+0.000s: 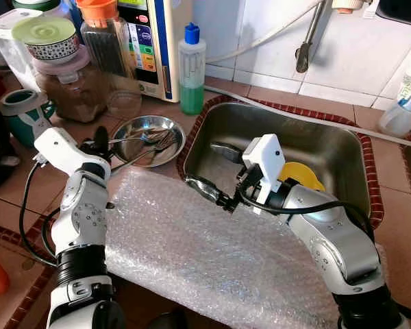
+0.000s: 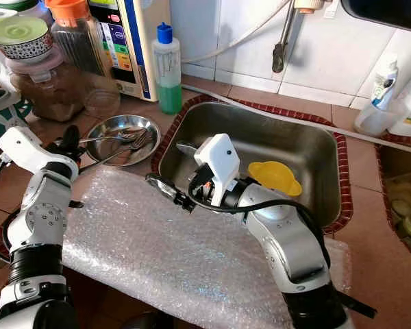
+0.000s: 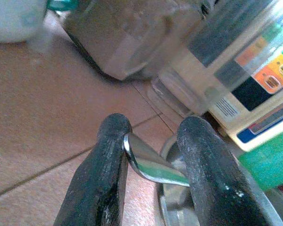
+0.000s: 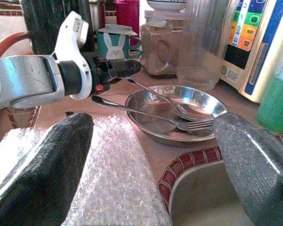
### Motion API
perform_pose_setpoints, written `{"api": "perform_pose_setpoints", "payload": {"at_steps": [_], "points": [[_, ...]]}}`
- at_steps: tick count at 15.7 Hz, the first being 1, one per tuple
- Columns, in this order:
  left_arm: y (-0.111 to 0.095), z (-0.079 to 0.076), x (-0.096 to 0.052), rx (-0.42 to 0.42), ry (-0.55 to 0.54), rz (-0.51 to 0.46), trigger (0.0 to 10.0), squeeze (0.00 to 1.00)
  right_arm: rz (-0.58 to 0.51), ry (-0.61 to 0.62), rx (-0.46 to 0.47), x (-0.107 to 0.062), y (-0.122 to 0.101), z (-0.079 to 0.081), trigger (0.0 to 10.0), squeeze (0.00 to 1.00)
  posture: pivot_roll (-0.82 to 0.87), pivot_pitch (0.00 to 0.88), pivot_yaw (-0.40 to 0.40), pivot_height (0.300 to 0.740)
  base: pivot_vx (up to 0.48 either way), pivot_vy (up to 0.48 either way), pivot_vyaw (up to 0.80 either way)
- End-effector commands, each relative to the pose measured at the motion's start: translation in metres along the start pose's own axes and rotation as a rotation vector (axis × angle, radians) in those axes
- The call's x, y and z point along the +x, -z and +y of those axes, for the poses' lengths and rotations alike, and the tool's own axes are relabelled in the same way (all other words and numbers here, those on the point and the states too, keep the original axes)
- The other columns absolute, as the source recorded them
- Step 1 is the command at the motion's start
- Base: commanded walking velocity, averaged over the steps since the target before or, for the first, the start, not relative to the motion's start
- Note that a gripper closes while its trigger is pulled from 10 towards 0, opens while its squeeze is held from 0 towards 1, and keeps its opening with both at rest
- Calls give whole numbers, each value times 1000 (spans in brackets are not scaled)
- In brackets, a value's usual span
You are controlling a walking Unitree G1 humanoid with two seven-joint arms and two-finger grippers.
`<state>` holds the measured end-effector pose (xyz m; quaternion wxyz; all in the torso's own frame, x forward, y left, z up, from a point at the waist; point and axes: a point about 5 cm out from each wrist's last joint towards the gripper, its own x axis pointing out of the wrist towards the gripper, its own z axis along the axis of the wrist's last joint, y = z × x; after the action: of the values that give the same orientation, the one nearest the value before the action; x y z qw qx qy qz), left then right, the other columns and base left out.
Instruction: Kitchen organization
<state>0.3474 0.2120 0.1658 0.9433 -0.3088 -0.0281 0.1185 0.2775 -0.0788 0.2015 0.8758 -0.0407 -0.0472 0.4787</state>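
The left gripper [image 1: 98, 142] was at the handle end of a spoon [image 4: 153, 95], its 2 black fingers [image 3: 104, 174] apart and not pinching the metal just beside the steel dish [image 1: 172, 140] on the tiled counter. The spoon's long axis ran from that gripper across the dish rim, with its bowl resting inside the dish next to a fork [image 4: 179, 123] whose tines lay there too and whose handle stuck out over the rim toward the bubble wrap [image 1: 192, 247]. The right gripper [image 1: 209, 192] hovered over the corner where the wrap met the sink [image 1: 342, 147], its fingers spread wide and holding nothing, pointed toward the dish. The left arm was plainly the nearer 1, already at the spoon; I judged any lift would have to follow the handle's line up and away from the dish.
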Motion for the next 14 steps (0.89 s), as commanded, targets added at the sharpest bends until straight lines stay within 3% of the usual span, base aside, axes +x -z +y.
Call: {"api": "perform_pose_setpoints", "payload": {"at_steps": [1, 8, 14], "points": [[-8, 3, 2, 9, -34, -35, 0, 0, -6, -4, -13, -1, -3, 1, 10000, 0, 14, 122, 20, 740, 0, 0, 0], [-18, 18, 1, 28, -136, -81, 0, 0, -2, -5, -18, -1, -2, 0, 10000, 0, 18, 121, 16, 740, 0, 0, 0], [-18, 15, 1, -71, -141, -84, 0, 0, 6, -3, -23, -1, -1, -1, 10000, 0, 16, 122, 14, 740, 0, 0, 0]]}}
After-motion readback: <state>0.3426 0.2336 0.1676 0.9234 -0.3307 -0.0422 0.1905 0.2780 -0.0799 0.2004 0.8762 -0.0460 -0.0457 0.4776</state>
